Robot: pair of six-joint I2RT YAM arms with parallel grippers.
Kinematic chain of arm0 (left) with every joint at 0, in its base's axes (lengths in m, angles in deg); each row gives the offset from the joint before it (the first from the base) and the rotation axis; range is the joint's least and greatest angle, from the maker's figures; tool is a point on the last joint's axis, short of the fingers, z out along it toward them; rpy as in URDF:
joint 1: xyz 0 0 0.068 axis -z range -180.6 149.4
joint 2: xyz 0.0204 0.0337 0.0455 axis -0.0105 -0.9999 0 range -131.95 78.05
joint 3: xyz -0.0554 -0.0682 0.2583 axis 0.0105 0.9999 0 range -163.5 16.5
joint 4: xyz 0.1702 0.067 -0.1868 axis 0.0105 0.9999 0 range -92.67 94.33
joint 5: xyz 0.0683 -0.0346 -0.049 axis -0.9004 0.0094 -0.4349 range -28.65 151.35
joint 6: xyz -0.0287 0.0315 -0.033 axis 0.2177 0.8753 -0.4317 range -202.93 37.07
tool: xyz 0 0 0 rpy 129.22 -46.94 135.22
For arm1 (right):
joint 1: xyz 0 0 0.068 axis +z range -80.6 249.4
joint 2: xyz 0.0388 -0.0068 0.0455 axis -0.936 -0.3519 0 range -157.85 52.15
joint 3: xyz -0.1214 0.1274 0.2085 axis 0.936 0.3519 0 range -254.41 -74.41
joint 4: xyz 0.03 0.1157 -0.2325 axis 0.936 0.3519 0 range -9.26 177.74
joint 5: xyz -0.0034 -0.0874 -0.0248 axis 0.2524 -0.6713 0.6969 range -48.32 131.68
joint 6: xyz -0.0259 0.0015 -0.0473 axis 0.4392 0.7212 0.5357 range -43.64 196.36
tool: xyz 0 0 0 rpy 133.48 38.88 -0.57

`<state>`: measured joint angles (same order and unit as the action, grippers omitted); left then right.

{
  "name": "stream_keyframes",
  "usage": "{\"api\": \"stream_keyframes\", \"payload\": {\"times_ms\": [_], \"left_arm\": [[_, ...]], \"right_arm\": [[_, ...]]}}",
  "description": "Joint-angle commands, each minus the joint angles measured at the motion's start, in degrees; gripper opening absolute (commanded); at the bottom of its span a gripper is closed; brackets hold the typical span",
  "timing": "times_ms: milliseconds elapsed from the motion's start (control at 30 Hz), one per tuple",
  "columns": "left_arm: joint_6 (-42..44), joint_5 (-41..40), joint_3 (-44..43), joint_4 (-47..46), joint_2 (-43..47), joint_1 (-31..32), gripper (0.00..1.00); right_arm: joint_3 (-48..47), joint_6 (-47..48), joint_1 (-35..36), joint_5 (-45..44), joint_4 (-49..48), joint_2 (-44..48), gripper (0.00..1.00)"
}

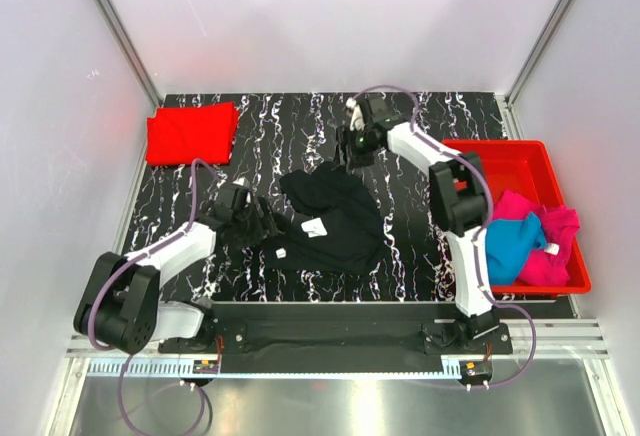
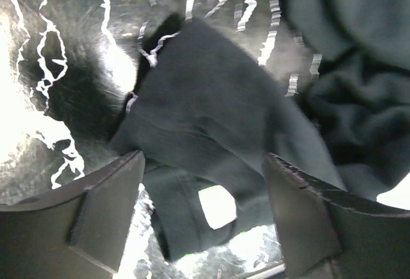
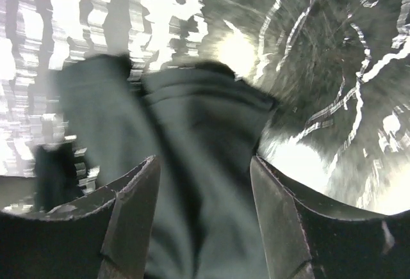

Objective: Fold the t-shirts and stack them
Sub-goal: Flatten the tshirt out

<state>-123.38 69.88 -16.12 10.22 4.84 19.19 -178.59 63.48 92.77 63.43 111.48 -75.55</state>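
1. Seen from above, a black table (image 1: 250, 121) with white marble veins sits inside white walls. Two robot arms are bolted at its near edge.
2. A black t-shirt (image 1: 335, 218) lies crumpled, not folded, at the middle of the table. A small white label (image 1: 316, 228) shows on its near left part.
3. The left gripper (image 1: 268, 226) sits low at the shirt's left edge. Its wrist camera shows the two fingers (image 2: 109, 196) spread wide, one on each side of a fold of black cloth. Neither finger is pressed against the cloth, so nothing is held.
4. The right gripper (image 1: 352, 156) reaches to the shirt's far edge. Its wrist view is blurred. The fingers (image 3: 134, 215) stand apart with black cloth in sight between them, and the cloth is not pinched.
5. A red t-shirt (image 1: 192, 133) lies folded flat near the far left corner, well apart from the black one.
6. A red plastic bin (image 1: 505, 156) stands on the right side of the table. In its near half, a bright blue t-shirt (image 1: 515, 246) and a magenta t-shirt (image 1: 557, 234) are bunched together, touching.
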Motion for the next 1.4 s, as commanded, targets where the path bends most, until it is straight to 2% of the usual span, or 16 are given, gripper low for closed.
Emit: {"api": "stream_keyframes", "payload": {"times_ms": [0,67,133,167,200,233,267,500,633,733,933,1100,1133,1200,1233,1367], "left_arm": [[0.8,-1.9,-1.3,-3.7,-2.8,-0.3,0.76],[0.9,-1.9,-2.1,-4.0,-4.4,-0.3,0.7],[0.9,-1.4,-3.1,-4.2,-5.4,-0.3,0.61],[0.9,-1.2,-3.8,-3.3,-5.6,-0.3,0.29],[1.2,-1.5,-6.3,-2.0,-5.6,-0.4,0.16],[1.7,-2.1,-8.2,-0.2,-5.3,-0.5,0.03],[2.3,-2.6,-10.3,3.9,-4.4,-0.5,0.0],[9.5,-17.5,-40.4,22.6,8.5,-0.5,0.0],[11.6,-24.1,-47.2,26.9,14.1,-0.5,0.0],[10.2,-19.0,-43.0,27.2,16.3,-0.5,0.0],[4.1,-5.8,-19.5,20.6,24.3,-0.5,0.0],[0.4,-5.5,-3.7,17.4,28.4,-0.5,0.06],[0.0,-6.7,-2.1,17.3,28.4,-0.5,0.09],[-0.5,-6.6,0.1,16.4,28.0,-0.5,0.4],[-0.7,-6.3,1.3,15.8,27.4,-0.5,0.52],[-1.2,-6.5,-0.6,15.4,27.4,-0.5,0.66]], "right_arm": [[-4.9,4.4,1.1,2.2,4.4,-4.6,0.65],[-6.4,4.7,1.4,1.2,4.2,-6.2,0.63],[-7.6,3.9,1.5,0.5,3.5,-6.6,0.47],[-7.8,3.5,1.5,-1.5,3.1,-6.2,0.36],[-8.7,3.0,1.6,-3.2,3.3,-5.7,0.14],[-9.7,2.2,1.5,-5.1,4.1,-4.9,0.03],[-10.9,1.7,1.5,-9.8,5.2,-2.8,0.0],[-30.4,1.2,1.5,-30.3,19.6,14.1,0.0],[-22.6,1.1,1.4,-37.7,18.5,27.3,0.0],[-6.9,-0.6,1.4,-40.7,17.0,38.4,0.0],[34.5,-10.4,1.4,-39.9,9.6,64.4,0.01],[57.6,-16.6,1.5,-23.7,4.2,70.6,0.09],[59.7,-17.8,1.5,-21.9,4.1,71.0,0.1],[63.2,-18.8,1.7,-22.3,5.5,72.0,0.13],[63.2,-19.6,1.8,-21.9,5.3,73.5,0.23],[55.8,-23.1,1.7,-24.1,10.4,74.0,0.49]]}}
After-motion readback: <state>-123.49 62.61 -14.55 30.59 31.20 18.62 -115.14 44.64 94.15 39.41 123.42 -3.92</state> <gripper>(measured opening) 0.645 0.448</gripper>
